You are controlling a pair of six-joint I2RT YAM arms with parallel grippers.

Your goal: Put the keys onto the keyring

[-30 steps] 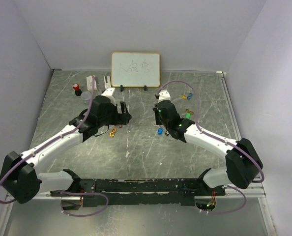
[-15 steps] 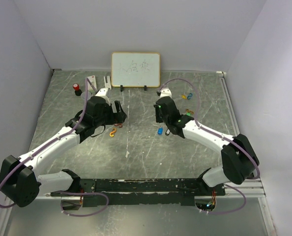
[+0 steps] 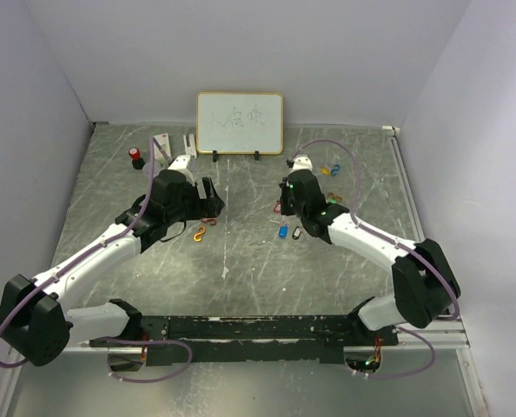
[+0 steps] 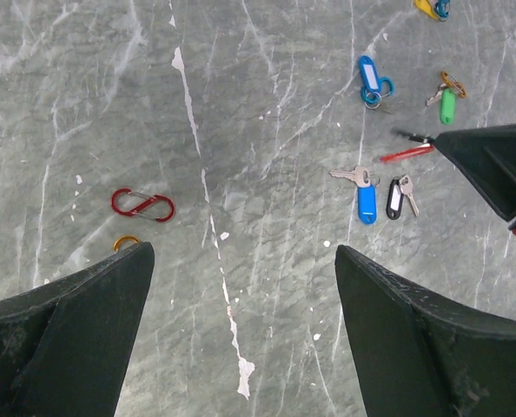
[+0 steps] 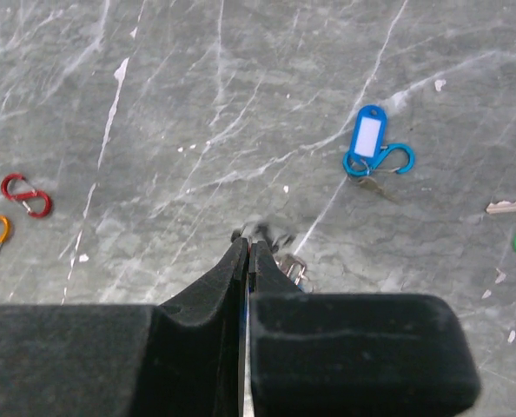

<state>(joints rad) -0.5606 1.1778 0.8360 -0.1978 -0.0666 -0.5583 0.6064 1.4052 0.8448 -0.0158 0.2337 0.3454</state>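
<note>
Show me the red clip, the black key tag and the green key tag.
red clip (image 4: 142,205), left wrist view, its middle crossing.
black key tag (image 4: 395,198), left wrist view, tag centre.
green key tag (image 4: 448,105), left wrist view, tag centre.

Grey marbled tabletop (image 3: 241,261) enclosed by plain white walls (image 3: 241,43), whiteboard (image 3: 240,122) propped at back

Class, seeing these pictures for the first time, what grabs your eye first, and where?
A whiteboard stands at the back, centre. Bright key tags lie scattered around the shut right gripper. A red clip lies near the open left gripper.
</note>
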